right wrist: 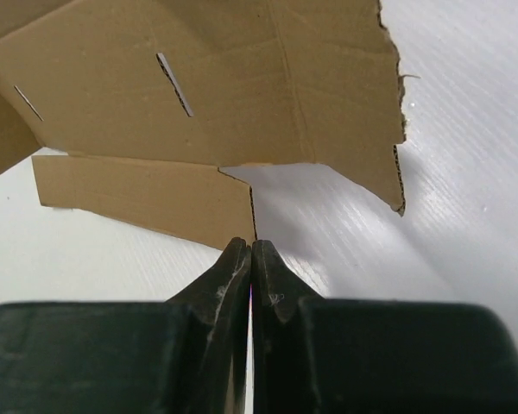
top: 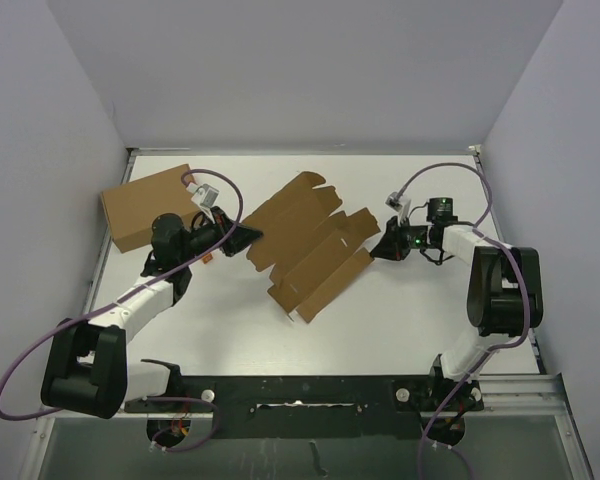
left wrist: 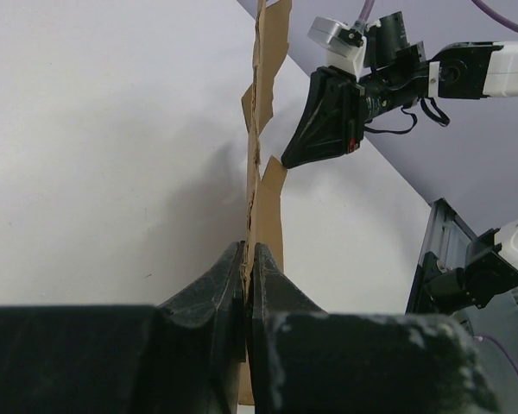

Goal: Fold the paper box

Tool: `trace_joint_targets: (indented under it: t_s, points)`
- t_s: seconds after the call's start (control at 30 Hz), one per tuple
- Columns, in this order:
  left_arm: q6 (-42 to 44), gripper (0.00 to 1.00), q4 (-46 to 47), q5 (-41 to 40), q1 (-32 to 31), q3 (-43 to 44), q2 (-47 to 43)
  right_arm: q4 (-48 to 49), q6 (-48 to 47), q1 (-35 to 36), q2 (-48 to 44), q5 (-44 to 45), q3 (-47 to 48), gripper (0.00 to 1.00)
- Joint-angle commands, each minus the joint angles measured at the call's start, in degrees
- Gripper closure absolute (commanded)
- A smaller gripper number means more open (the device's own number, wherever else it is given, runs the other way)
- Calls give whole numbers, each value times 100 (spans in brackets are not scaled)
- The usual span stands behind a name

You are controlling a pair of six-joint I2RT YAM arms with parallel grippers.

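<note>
White-and-black arms (top: pixel 130 305) trail purple cables (top: pixel 450 166).

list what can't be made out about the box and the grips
- Right wrist view: whether the right fingers pinch the paper box flap or only touch it; their tips cover the contact.
- Left wrist view: paper box edge-on, its panels unreadable.
- Top view: larger box partly behind the left arm.

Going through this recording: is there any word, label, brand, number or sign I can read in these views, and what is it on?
No readable text in any view.
The paper box: plain brown card with slots and creases, no print.
The larger cardboard box: its visible face is plain, with no label.
The right arm: only a green light shows; any marking is too small to read.
</note>
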Motion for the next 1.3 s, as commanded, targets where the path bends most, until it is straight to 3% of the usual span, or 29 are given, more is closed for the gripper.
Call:
trace_joint_targets:
  t_s: [0.0,0.1,0.23,0.33,0.53,0.73,1.07,1.27]
  points:
    - [15,100,458,61,73,39,-107,-128,-354,101,-26,-100,117,100]
    - [17,100,492,71,100,6,-116,-86,-221,17,10,-95,136,100]
    - [8,100,528,87,158,-63,-133,315,522,-559,-50,-822,84,100]
    - [-9,100,592,108,170,-76,-130,695,771,-719,-209,-723,-129,99]
    - [-161,100,906,208,172,-127,-32,850,1131,-657,177,-275,-88,100]
    - [-250,100,1008,238,172,-155,-2,720,1191,-424,536,-409,86,100]
    - [-335,100,1172,243,168,-181,111,1455,1768,-189,553,-1553,-108,100]
    - [-322,100,1214,231,173,-173,154,1916,2293,-137,491,-1802,-260,94]
